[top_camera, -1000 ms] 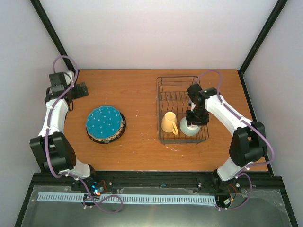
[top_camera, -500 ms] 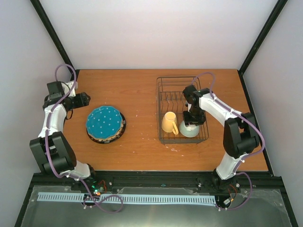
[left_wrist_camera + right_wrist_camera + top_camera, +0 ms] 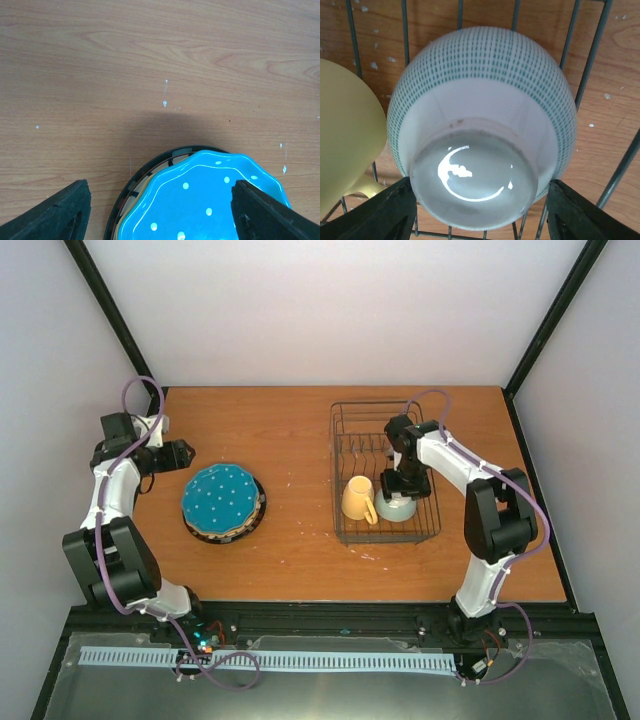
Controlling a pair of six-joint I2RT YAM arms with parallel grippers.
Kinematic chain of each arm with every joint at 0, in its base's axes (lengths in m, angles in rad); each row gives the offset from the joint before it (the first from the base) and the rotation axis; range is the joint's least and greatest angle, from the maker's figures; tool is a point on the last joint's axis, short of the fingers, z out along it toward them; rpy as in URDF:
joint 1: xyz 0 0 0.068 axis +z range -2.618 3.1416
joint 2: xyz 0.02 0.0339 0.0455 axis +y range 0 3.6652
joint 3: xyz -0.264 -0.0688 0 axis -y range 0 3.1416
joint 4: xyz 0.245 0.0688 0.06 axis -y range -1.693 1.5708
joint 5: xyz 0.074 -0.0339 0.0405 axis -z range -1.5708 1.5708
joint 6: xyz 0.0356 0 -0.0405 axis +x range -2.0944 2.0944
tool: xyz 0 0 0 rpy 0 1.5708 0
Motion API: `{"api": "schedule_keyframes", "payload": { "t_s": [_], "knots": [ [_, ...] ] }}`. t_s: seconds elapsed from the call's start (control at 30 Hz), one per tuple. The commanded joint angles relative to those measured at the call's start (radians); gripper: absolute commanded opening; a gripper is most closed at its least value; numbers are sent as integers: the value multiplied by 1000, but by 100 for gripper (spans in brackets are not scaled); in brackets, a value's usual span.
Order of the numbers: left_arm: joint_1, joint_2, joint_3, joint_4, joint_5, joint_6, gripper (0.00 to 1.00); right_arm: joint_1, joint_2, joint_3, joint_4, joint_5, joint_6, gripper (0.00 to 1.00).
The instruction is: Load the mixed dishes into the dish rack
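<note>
The dark wire dish rack (image 3: 350,430) stands at the right of the table. In it the pale yellow mug (image 3: 358,500) lies next to the upside-down pale green bowl (image 3: 393,510). My right gripper (image 3: 403,490) hangs over the bowl. In the right wrist view it (image 3: 479,200) is open, one finger on either side of the bowl (image 3: 480,95), with the mug (image 3: 345,135) at the left. The teal dotted plate (image 3: 220,495) tops a stack at the left. My left gripper (image 3: 183,452) is open and empty at its far-left edge (image 3: 160,200). Under the teal plate (image 3: 200,200) a striped rim (image 3: 132,185) shows.
Upright plate slots (image 3: 372,448) fill the far half of the rack. Rack wires (image 3: 590,55) run close round the bowl. Black frame posts (image 3: 110,320) stand at the table's back corners. Bare wooden tabletop (image 3: 290,450) lies between the stack and the rack.
My right gripper has shifted a little left and back over the bowl, its arm swinging in towards the rack. My left gripper has moved right, closer to the plate stack.
</note>
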Motion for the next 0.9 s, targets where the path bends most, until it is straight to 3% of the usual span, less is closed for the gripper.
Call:
{"api": "schedule_keyframes", "payload": {
  "t_s": [0.0,0.2,0.47,0.67,0.87],
  "knots": [
    [3,11,35,-43,-30,24,77,-6,48,35,-24,-12,-32,71],
    [5,-7,15,-75,-56,21,72,-26,22,126,-77,11,-31,72],
    [20,-62,-14,-121,3,70,48,-102,-62,306,-37,31,-25,73],
    [20,-69,-70,-130,53,127,37,-186,-35,363,-11,-82,-13,72],
    [19,-89,-123,-121,-104,183,39,-205,-17,386,7,-111,-12,72]
  ]
}}
